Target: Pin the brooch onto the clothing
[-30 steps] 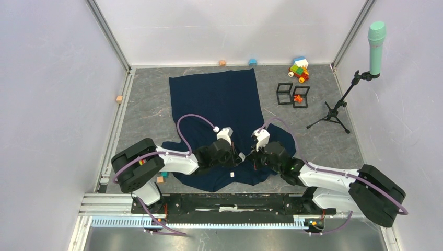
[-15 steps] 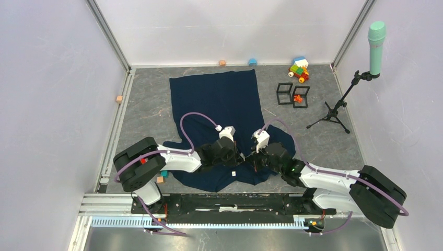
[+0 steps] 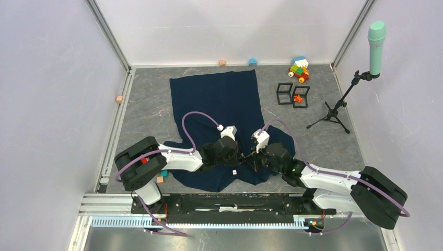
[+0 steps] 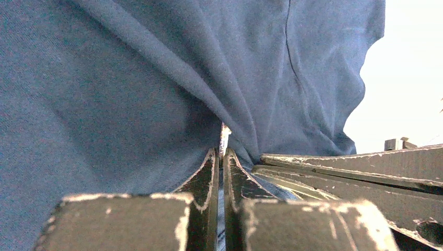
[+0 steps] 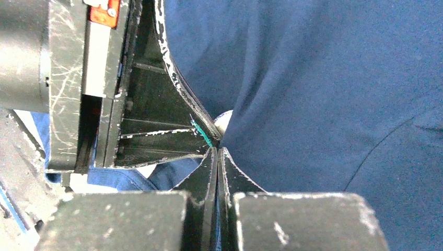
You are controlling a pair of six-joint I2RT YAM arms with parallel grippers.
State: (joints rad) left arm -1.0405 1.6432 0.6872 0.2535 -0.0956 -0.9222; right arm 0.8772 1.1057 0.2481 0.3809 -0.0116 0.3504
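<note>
The clothing, a navy-blue shirt, lies spread on the grey table. My two grippers meet tip to tip over its near part. My left gripper is shut, and a thin silvery piece, apparently the brooch, sticks out of its tips against a fold of the shirt. In the right wrist view the brooch shows as a pale round bit at the left gripper's fingertips. My right gripper is shut on a fold of the shirt, and its fingers show in the left wrist view.
A small white piece lies on the shirt near the grippers. Two black wire cubes, a brick toy and a microphone stand are at the back right. Small blocks lie at the back wall and left edge.
My left gripper has moved very slightly right and is still tip to tip with the right gripper. The fabric and the small white piece below them have shifted slightly right.
</note>
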